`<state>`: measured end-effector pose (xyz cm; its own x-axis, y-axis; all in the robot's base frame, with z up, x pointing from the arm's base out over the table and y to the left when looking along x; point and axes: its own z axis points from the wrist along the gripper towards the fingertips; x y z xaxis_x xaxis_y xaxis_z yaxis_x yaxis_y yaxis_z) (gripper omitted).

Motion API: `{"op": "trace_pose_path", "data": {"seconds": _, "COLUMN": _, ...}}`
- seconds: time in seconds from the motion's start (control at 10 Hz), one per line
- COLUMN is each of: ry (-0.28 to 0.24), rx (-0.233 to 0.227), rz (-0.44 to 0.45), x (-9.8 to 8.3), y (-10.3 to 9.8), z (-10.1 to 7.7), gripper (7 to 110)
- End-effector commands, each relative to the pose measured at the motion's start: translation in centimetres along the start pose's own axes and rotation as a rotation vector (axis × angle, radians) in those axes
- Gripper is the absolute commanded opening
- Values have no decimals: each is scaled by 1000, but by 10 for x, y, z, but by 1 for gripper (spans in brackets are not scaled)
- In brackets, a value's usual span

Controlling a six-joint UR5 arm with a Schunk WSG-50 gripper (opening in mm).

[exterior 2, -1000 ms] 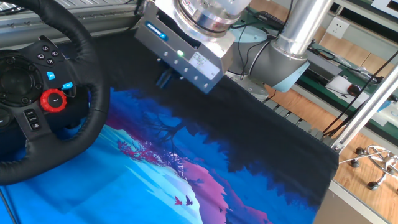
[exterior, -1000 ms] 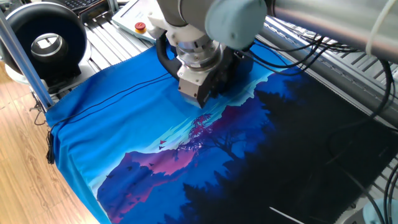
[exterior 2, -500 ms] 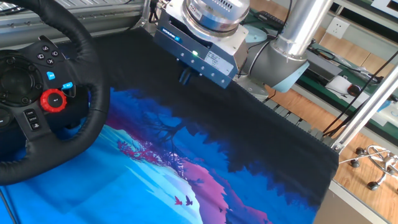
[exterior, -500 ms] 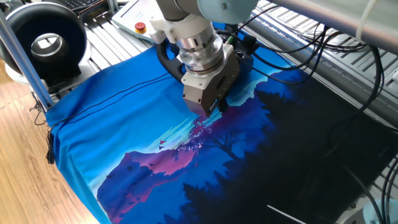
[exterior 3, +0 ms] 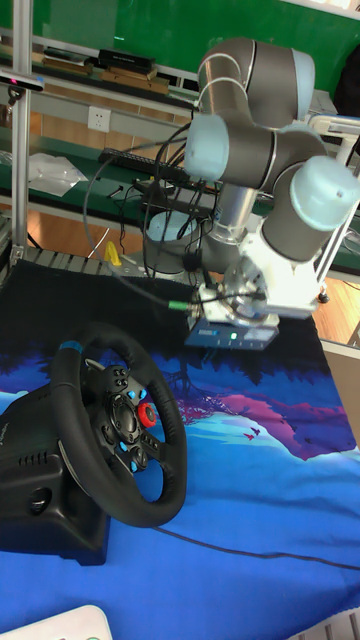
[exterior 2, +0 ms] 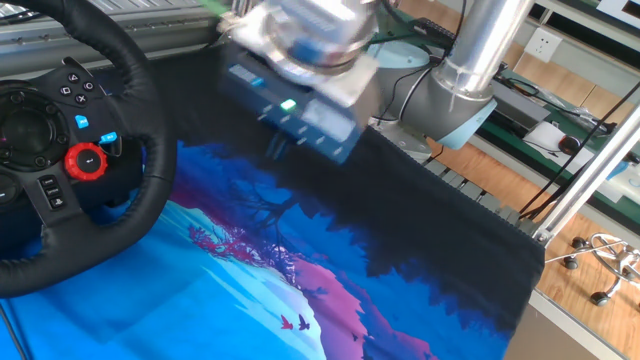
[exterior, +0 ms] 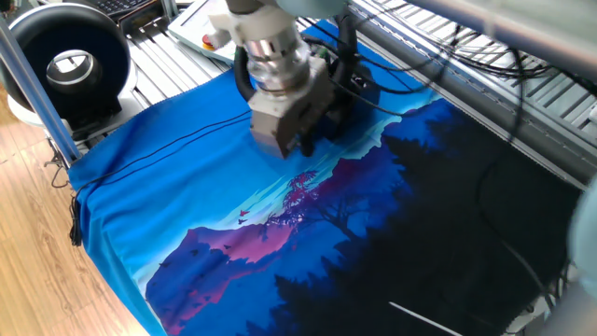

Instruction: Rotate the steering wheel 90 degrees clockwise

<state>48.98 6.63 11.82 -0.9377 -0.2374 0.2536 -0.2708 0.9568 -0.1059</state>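
The steering wheel (exterior 3: pixel 125 435) stands upright at the left of the table, black, with a red knob (exterior 3: pixel 147 415) on its hub and a blue stripe (exterior 3: pixel 70 347) at the top of the rim. In the other fixed view the steering wheel (exterior 2: pixel 150 130) fills the left edge. In one fixed view only a piece of the steering wheel's rim (exterior: pixel 242 82) shows behind the arm. My gripper (exterior 2: pixel 280 148) hangs above the cloth just right of the rim, apart from it and blurred by motion. Nothing shows between its fingers. The gripper (exterior: pixel 291 147) points down at the cloth, and in the tall fixed view the gripper (exterior 3: pixel 232 342) hovers right of the wheel's top.
A blue and purple printed cloth (exterior: pixel 233 243) covers the table. A larger black ring-shaped device (exterior: pixel 70 65) with a grey-white centre stands at the far left corner beside a metal post (exterior: pixel 33 89). A red button (exterior: pixel 212 40) lies behind the arm. Cables trail at the back.
The gripper has swung back toward the steering wheel's rim, after drifting away from it half a second ago. The wheel itself has not turned.
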Motion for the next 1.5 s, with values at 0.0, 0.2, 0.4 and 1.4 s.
{"op": "trace_pose_path", "data": {"seconds": 0.0, "ry": -127, "rx": 13, "rz": 1, "x": -69, "y": -28, "z": -6, "gripper": 7}}
{"op": "trace_pose_path", "data": {"seconds": 0.2, "ry": -103, "rx": -3, "rz": 12, "x": -53, "y": -23, "z": -14, "gripper": 7}}
{"op": "trace_pose_path", "data": {"seconds": 0.4, "ry": -94, "rx": -4, "rz": 23, "x": -43, "y": -21, "z": -18, "gripper": 7}}
{"op": "trace_pose_path", "data": {"seconds": 1.4, "ry": 223, "rx": 283, "rz": 106, "x": 45, "y": -76, "z": -22, "gripper": 7}}
